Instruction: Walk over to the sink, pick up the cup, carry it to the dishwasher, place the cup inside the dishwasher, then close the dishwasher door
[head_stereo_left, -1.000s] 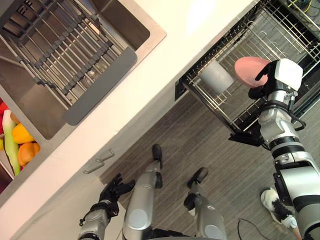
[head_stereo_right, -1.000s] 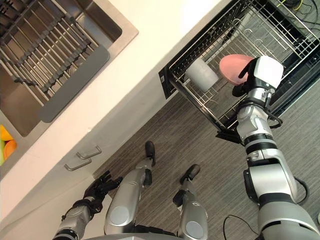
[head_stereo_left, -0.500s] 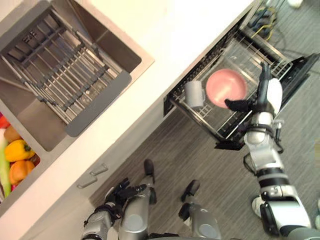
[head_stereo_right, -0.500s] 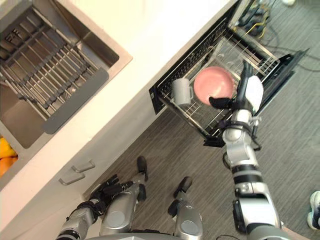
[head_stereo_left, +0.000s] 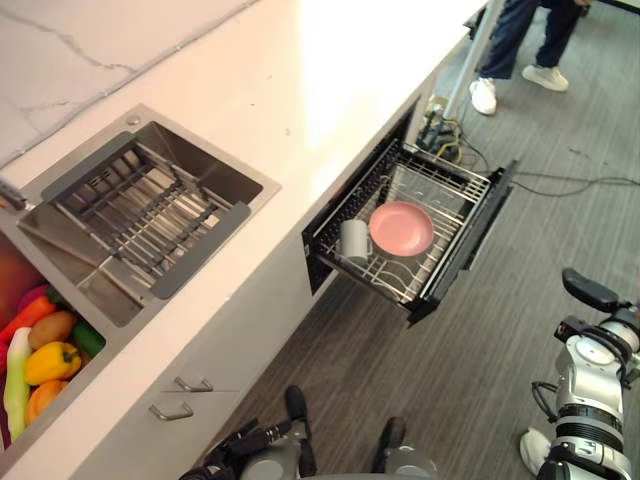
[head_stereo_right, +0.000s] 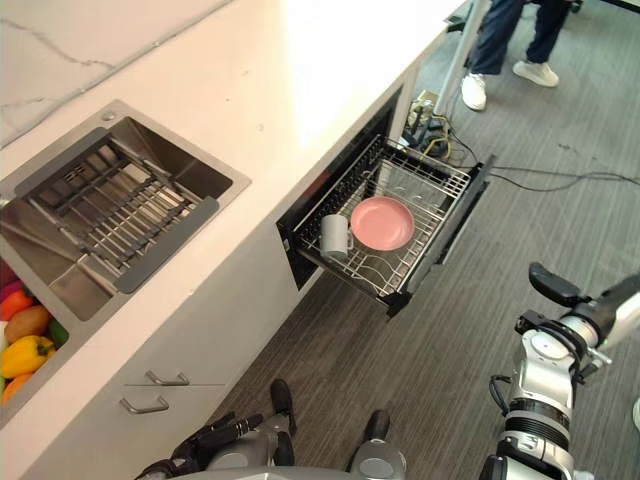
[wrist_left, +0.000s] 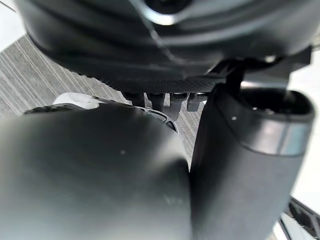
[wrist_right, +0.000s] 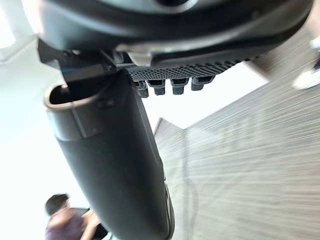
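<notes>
at dishwasher rack (head_stereo_left: 441, 186) corner, cup (head_stereo_left: 353, 240) beside plate (head_stereo_left: 401, 228)

The right arm (head_stereo_left: 588, 400), out on the floor side of the open dishwasher rack (head_stereo_left: 396, 282), was silver-grey. It was built of rounded segments with black rings between them and had a round disc at the wrist. The right hand (head_stereo_left: 590, 291) was dark and matte. The left hand (head_stereo_left: 243, 443), below the rack, was dark too. Seen close, each palm (wrist_right: 170, 67) bore a dotted grip texture, and the left thumb (wrist_left: 250, 150) carried a pale metal band.
</notes>
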